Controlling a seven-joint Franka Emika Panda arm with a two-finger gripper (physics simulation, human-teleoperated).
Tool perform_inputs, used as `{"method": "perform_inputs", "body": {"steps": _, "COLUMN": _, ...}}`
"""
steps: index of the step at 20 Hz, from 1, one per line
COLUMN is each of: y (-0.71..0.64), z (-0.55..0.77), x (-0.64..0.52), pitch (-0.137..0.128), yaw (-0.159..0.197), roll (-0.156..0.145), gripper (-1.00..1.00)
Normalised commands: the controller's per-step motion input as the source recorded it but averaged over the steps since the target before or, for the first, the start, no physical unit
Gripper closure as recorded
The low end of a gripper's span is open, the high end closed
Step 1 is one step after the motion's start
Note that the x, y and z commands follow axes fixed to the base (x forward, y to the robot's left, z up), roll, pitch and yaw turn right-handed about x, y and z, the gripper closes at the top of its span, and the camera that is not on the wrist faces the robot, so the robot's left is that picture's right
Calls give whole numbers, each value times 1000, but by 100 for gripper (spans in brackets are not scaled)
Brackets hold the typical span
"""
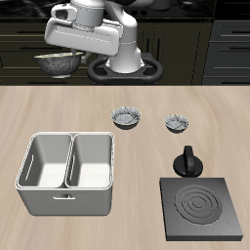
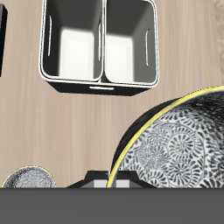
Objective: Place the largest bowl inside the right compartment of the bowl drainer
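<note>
Largest bowl (image 1: 59,63) held in jaws, lifted high near table's back edge w/ bowl drainer (image 1: 68,174) at front edge; right compartment (image 1: 91,161) empty, so carry + drop right.

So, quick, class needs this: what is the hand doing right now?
Hand: closed on the largest bowl, held high above the table.

three bowls (image 1: 61,62) (image 1: 127,117) (image 1: 177,122), one drainer (image 1: 68,174), one stove plate (image 1: 202,208).

The wooden table (image 1: 59,112) carries the bowl drainer (image 1: 66,174), two smaller bowls (image 1: 127,117), and a stove plate (image 1: 202,210).
</note>
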Motion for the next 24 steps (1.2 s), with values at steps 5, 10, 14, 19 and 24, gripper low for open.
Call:
{"method": "perform_inputs", "body": {"steps": 5, "y": -167, "z": 178, "x": 376, "pitch": 9, "yaw": -36, "roll": 13, "gripper": 100}}
{"method": "perform_inputs", "body": {"steps": 10, "y": -146, "z": 61, "x": 342, "pitch": 15, "yaw": -7, "roll": -14, "gripper": 100}}
{"method": "perform_inputs", "body": {"steps": 14, "y": -84, "z": -1, "x": 313, "pitch": 22, "yaw": -3, "roll": -17, "gripper": 100}}
{"method": "perform_inputs", "body": {"steps": 19, "y": -53, "z": 20, "x": 289, "pitch": 4, "yaw": -6, "roll": -20, "gripper": 100}}
{"method": "perform_inputs", "body": {"steps": 24, "y": -7, "z": 59, "x": 313, "pitch": -12, "yaw": -1, "roll": -13, "gripper": 100}}
